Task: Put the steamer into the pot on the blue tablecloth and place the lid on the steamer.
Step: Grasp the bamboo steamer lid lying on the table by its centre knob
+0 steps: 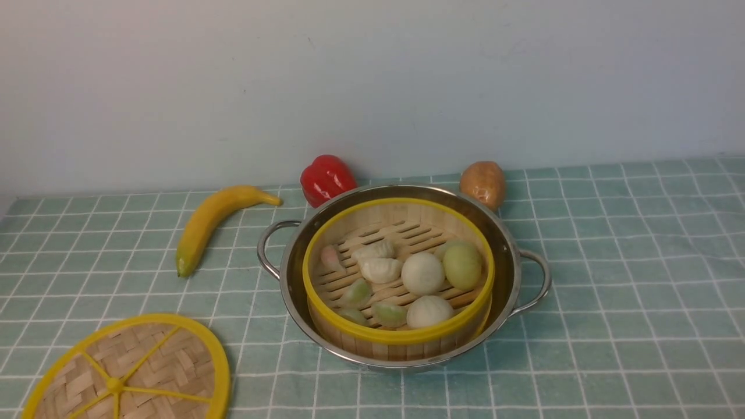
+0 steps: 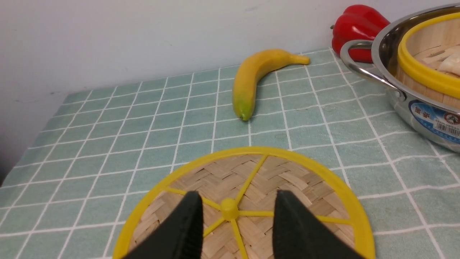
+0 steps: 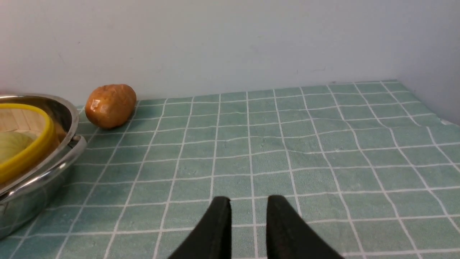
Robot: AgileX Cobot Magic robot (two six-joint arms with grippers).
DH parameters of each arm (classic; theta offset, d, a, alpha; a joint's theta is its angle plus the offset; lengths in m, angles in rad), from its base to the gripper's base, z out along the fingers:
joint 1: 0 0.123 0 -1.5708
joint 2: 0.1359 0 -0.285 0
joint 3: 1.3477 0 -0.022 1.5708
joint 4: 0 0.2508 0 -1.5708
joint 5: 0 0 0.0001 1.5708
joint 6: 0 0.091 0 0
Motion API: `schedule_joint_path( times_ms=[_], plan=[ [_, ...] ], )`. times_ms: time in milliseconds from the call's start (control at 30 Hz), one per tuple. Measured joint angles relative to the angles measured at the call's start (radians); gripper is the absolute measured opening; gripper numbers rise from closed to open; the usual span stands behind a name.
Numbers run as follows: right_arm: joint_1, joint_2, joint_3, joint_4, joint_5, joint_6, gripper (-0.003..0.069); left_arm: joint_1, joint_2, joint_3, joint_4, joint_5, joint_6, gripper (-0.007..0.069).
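Observation:
The steamer [image 1: 401, 336], a bamboo basket with a yellow rim and toy dumplings and buns inside, sits in the shiny pot [image 1: 505, 244] at the middle of the blue tablecloth [image 1: 611, 262]. The woven lid [image 1: 151, 361] lies flat on the cloth at the front left, apart from the pot. In the left wrist view my left gripper [image 2: 237, 194] hovers open over the lid [image 2: 287, 180], its fingers either side of the yellow hub, gripping nothing. My right gripper [image 3: 248, 198] is over bare cloth right of the pot [image 3: 68, 115], jaws apart and empty. Neither gripper shows in the front view.
A yellow banana [image 1: 206, 224] lies left of the pot. A red pepper [image 1: 326, 177] and a brown potato [image 1: 483, 183] stand behind it against the pale wall. The pot's loop handles [image 1: 268, 247] stick out on both sides.

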Motion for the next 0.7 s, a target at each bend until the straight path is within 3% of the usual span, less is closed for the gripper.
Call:
schedule_joint_path(
  times_ms=[267,433,700],
  plan=[
    [0.015,0.000,0.000,0.027,0.001,-0.058,0.0186,0.000,0.000,0.000,0.000,0.000,0.000,0.0264],
    [0.031,0.000,0.000,0.070,0.002,-0.157,0.0204,0.000,0.000,0.000,0.000,0.000,0.000,0.0264],
    [0.031,0.000,0.000,0.089,0.002,-0.182,0.0224,0.000,0.000,0.000,0.000,0.000,0.000,0.0264]
  ],
)
